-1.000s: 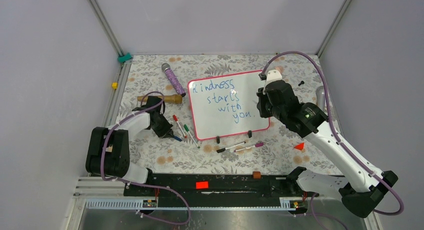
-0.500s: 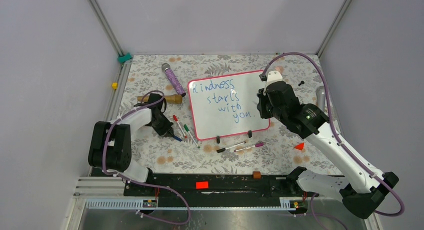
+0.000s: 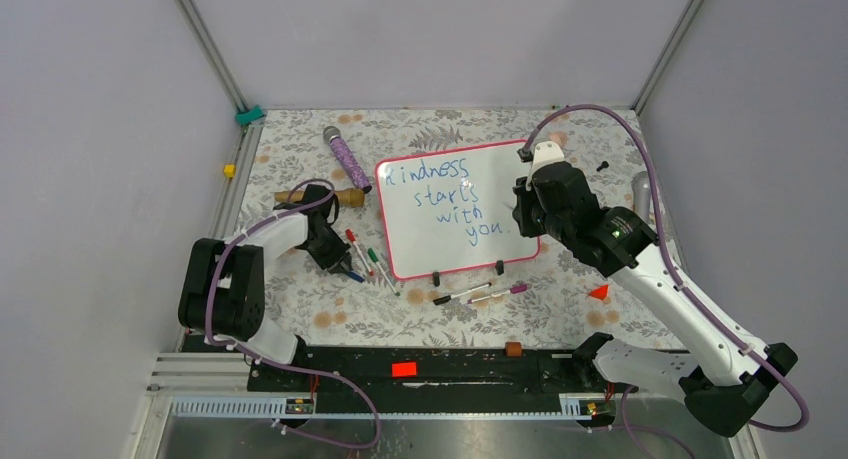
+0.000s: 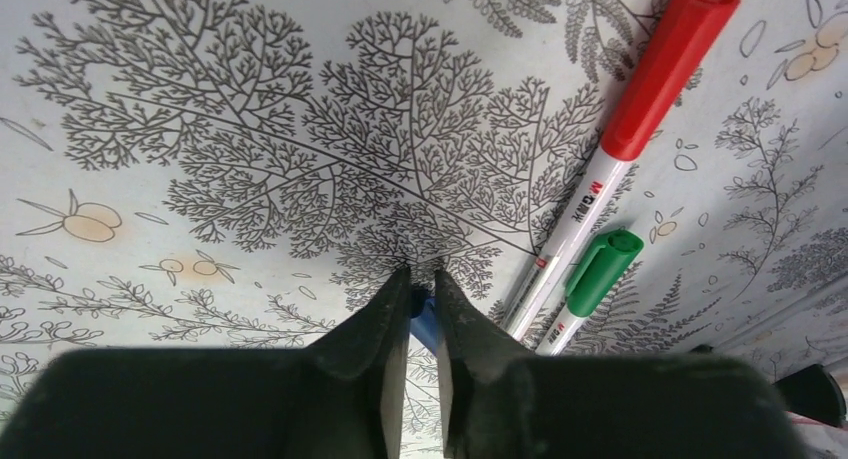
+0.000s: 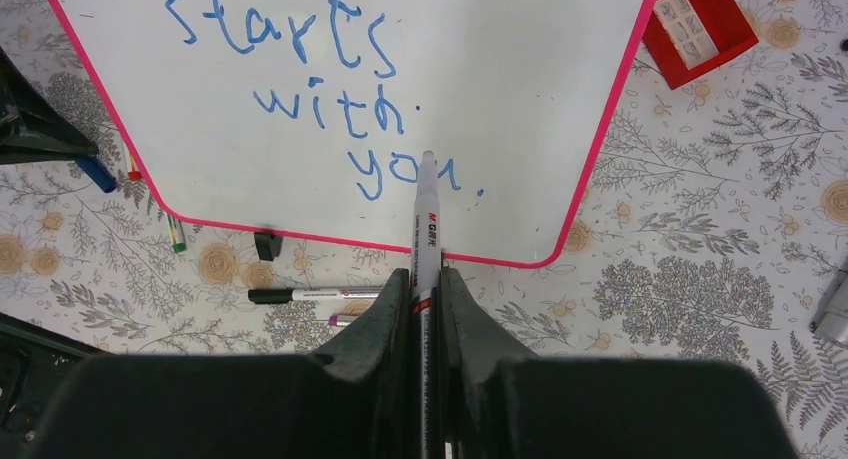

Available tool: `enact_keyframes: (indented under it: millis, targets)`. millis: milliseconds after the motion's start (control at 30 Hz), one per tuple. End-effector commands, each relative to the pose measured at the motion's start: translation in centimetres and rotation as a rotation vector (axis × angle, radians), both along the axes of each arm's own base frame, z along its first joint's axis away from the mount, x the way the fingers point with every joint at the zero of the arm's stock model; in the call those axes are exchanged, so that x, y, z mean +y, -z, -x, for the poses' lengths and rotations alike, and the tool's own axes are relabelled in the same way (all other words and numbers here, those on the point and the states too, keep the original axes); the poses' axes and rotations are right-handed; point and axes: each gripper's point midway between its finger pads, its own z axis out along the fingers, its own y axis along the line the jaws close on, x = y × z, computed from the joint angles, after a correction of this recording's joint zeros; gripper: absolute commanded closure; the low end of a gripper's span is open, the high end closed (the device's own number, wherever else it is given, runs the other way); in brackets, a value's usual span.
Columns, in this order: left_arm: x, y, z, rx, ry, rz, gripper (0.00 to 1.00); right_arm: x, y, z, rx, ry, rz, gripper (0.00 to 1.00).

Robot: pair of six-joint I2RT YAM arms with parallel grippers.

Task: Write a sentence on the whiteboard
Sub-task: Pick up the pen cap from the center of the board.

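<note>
- Whiteboard (image 3: 450, 204) reads "kindness starts with you."
- Right gripper (image 5: 424, 279) clamps a white marker (image 5: 427, 214), its tip by "you."
- Left gripper (image 4: 420, 275), fingers narrow, is at a blue marker (image 4: 424, 324) cap.

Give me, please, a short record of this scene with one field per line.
whiteboard: blue writing reads "Kindness starts with you."
right hand: shut on a marker, uncapped tip at the word "you"; contact with the board unclear
left hand: low over the table, jaws almost together with a blue marker cap between them
beside left hand: red marker and green marker, both capped, lying on the table
</note>
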Motion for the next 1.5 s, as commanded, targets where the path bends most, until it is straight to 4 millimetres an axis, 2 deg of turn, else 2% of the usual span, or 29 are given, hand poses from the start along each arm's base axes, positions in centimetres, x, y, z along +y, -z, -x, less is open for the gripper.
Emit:
enact_keyframes:
  millis: [0, 33, 67, 100, 267, 500, 767, 800, 867, 900, 1100, 1267, 1467]
  targets:
    - [0.7, 0.9, 2.5, 0.088, 0.012, -0.045, 0.78, 0.1, -0.6, -0.3, -0.025, -0.001, -0.024, 1.0]
    - [0.8, 0.9, 2.6, 0.095, 0.011, -0.049, 0.68, 0.1, -0.6, -0.2, -0.024, -0.002, -0.023, 1.0]
    - [0.8, 0.8, 2.7, 0.099, 0.013, -0.05, 0.44, 0.1, -0.6, -0.2, -0.024, -0.004, -0.024, 1.0]
    - [0.6, 0.7, 2.8, 0.099, 0.015, -0.044, 0.32, 0.2, -0.5, -0.2, -0.021, -0.005, -0.024, 1.0]
    - [0.7, 0.6, 3.4, 0.102, 0.004, -0.04, 0.32, 0.3, -0.6, -0.1, -0.022, -0.01, -0.029, 1.0]
    - [0.3, 0.6, 4.6, 0.094, -0.028, -0.023, 0.39, 0.6, -0.8, 0.0, -0.018, -0.028, -0.043, 1.0]
    - [0.5, 1.2, 4.1, 0.078, -0.008, -0.123, 0.46, 1.1, -1.5, 0.4, -0.009, -0.043, -0.075, 1.0]
    - [0.4, 1.3, 3.9, 0.08, -0.002, -0.136, 0.53, 1.2, -1.6, 0.4, -0.008, -0.044, -0.079, 1.0]
    - [0.2, 1.4, 3.4, 0.1, 0.007, -0.16, 0.94, 1.3, -1.6, 0.3, -0.005, -0.047, -0.081, 1.0]
    - [0.3, 1.6, 3.5, 0.137, 0.014, -0.179, 1.0, 1.3, -1.6, 0.3, -0.001, -0.045, -0.079, 1.0]
    - [0.3, 0.9, 3.1, 0.209, 0.107, -0.339, 1.0, 2.2, -2.5, 0.3, 0.022, -0.058, -0.102, 1.0]
    - [1.0, -0.4, 2.4, 0.202, 0.14, -0.425, 1.0, 2.7, -2.2, 0.1, 0.049, -0.066, -0.099, 1.0]
    - [1.4, -3.4, 0.5, 0.142, 0.155, -0.482, 1.0, 3.0, -2.5, -0.3, 0.057, -0.069, -0.092, 1.0]
